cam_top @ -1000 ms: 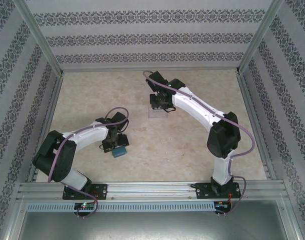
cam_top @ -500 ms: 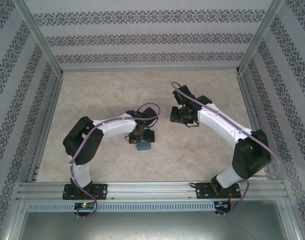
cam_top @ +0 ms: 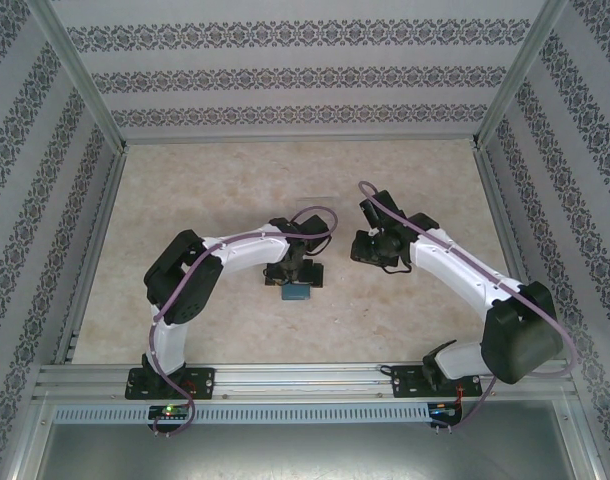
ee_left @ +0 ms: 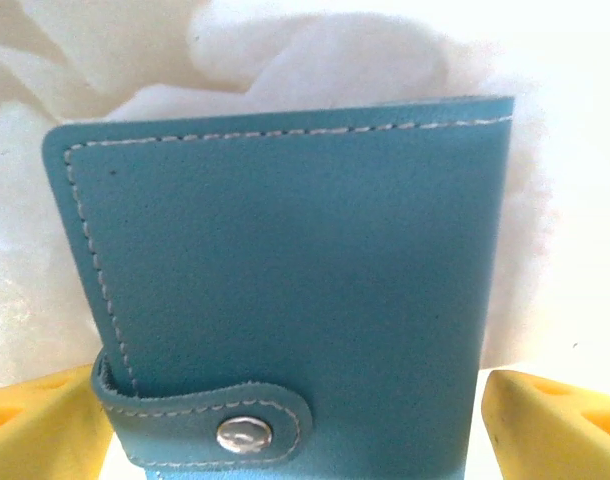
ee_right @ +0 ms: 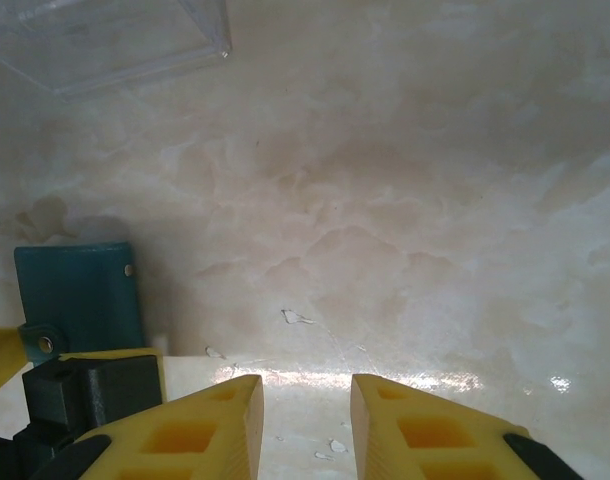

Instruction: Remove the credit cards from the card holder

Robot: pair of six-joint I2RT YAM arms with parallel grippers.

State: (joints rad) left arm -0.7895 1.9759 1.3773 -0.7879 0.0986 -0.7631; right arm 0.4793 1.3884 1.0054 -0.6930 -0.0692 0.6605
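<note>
"The card holder [ee_left: 285, 280], where are you keeping it?"

"Near the middle of the worktop [ee_right: 405, 200], a little to the near side, between my two arms. My left fingers [ee_left: 35, 425] are pinching it by its two side edges at the strap end. I cannot tell whether it is resting on the worktop or hanging just above it."

"And your right fingers [ee_right: 185, 430]?"

"They are hovering just right of it, slightly parted and gripping nothing. The clear plastic box [ee_right: 105, 40] is lying further off, on the far side."

"How are you expecting it to handle?"

"I am reckoning on light and soft: stitched, leather-like covers that are likely to flex rather than slide. The strap [ee_left: 200, 425] is fastened over the front by its snap [ee_left: 245, 436], so it is closed like a book. I am guessing the credit cards are sitting inside, thin, stiff and slick."

"So where are you thinking of taking hold?"

"I am thinking of nipping the strap's free end with the right fingers and peeling it off the snap, while the left ones are bracing the body. Squeezing harder is probably risking a buckled cover."
</note>
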